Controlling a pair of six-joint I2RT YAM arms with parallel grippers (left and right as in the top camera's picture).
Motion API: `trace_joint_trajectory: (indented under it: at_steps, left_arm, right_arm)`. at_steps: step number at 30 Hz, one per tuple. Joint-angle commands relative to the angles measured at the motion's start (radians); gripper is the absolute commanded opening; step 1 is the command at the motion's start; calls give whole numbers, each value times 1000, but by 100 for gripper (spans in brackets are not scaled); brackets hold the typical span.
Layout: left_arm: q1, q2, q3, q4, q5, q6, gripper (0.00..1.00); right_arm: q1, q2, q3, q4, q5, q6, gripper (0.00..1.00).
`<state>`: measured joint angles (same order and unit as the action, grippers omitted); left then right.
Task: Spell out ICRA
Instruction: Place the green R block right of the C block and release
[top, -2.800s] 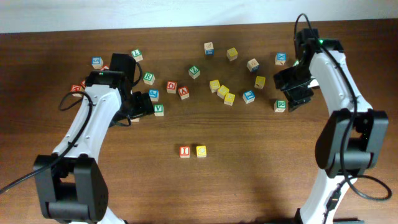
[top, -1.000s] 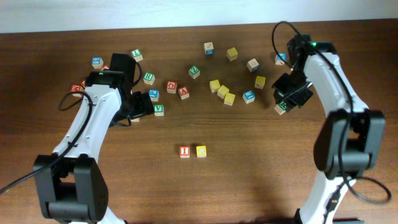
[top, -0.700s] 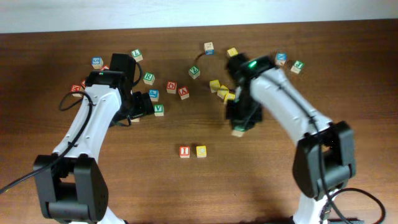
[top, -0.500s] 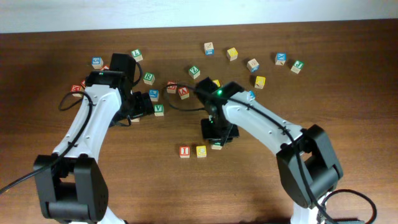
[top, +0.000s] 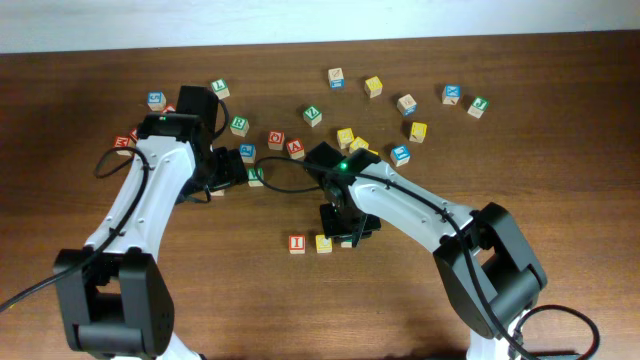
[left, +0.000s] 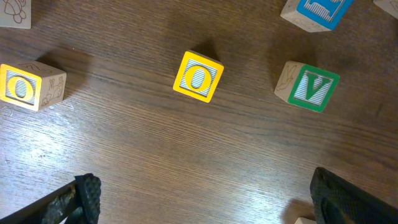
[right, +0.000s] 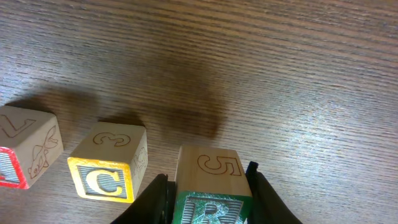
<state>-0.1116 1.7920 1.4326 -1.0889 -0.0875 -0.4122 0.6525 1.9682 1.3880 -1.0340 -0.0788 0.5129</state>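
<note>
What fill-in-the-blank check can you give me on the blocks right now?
The right gripper holds the green block lettered ____.
Next to it, the yellow block shows the letter ____.
The left gripper is ____, holding nothing.
Missing words: R; C; open.

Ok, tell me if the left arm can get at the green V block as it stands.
Probably yes. The green V block lies just ahead of the open left pincer, slightly to one side, with nothing between them.
</note>
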Motion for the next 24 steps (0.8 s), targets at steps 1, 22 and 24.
trace_joint_trajectory:
  at_steps: [1,22,24]
  left_arm:
    - [3,11,5,-1,-15,-10,99]
    - [3,11,5,-1,-15,-10,99]
    - [3,11,5,-1,-15,-10,99]
  right_arm:
    - [4,5,-37,11,12,4,27]
    - [-196,3,380,-241,11,-11,79]
    - [-284,3,385,-250,7,-10,91]
